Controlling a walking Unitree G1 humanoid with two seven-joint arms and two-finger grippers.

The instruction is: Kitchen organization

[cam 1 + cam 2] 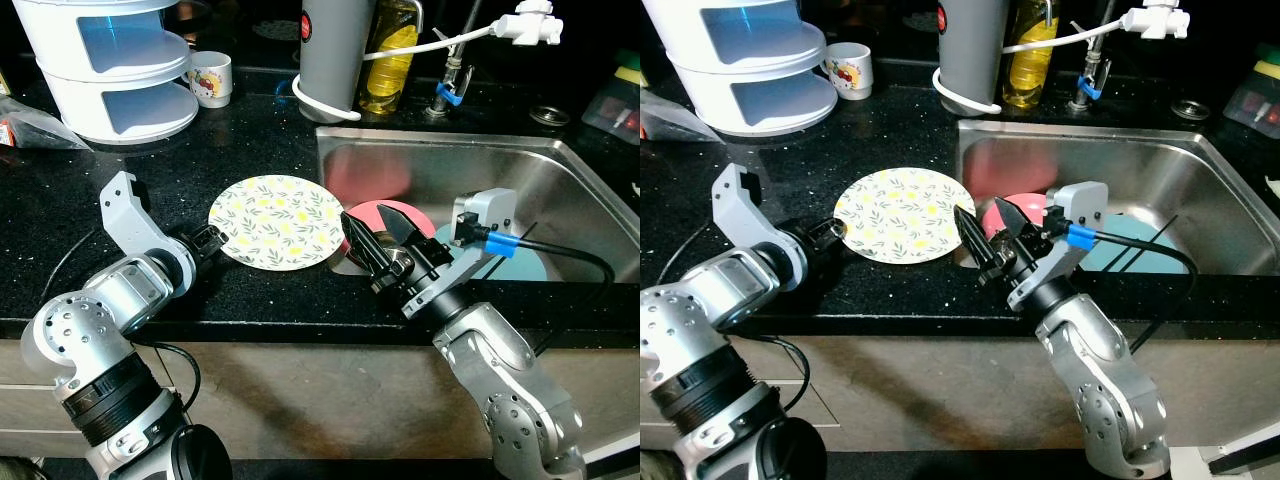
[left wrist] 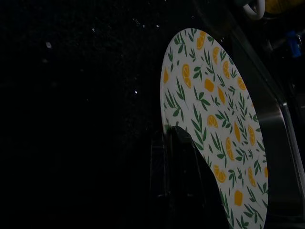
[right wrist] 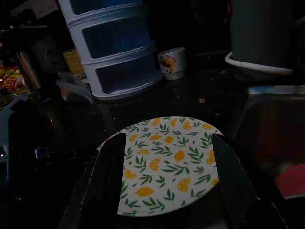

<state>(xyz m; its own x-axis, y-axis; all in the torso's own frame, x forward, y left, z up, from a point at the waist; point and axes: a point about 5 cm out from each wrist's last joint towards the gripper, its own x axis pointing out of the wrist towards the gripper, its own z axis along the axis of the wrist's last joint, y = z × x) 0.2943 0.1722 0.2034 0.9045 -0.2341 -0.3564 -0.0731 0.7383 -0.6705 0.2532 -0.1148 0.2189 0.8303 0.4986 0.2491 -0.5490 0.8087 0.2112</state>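
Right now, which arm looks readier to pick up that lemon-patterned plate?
Probably the left: the left gripper is at the lemon-print plate, its edge between the fingers. The right gripper is open and empty.

Head eyes look down; wrist views (seemingly close) share the plate (image 3: 164, 164).

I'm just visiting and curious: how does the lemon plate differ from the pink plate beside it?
The lemon plate is white with yellow lemons and green leaves; the pink plate is plain. The lemon plate is held over the black counter; the pink plate sits in the sink. Both are round.
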